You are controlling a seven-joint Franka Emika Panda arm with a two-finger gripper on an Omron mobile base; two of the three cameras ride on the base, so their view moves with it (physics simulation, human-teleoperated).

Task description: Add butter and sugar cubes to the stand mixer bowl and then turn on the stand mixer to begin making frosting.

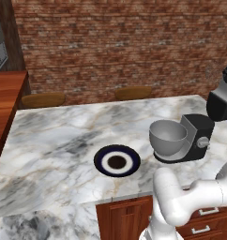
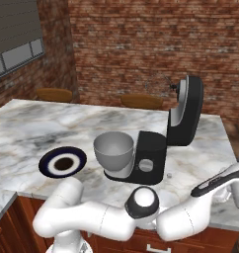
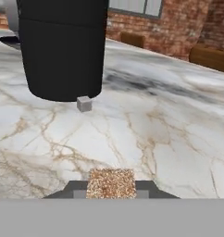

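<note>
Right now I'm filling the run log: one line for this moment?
gripper: shut on brown sugar cube | stand mixer head: tilted up | bowl: looks empty

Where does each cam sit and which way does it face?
Left base view: behind the arm's left, looking forward-down over the marble counter; white arm lower right.
Right base view: behind its right, same counter; arm along the bottom. Both share the black boxy stand mixer, grey metal bowl and dark-blue-rimmed plate.
Hand view: low over the counter, facing the mixer; jaws hold a speckled brown cube.
</note>
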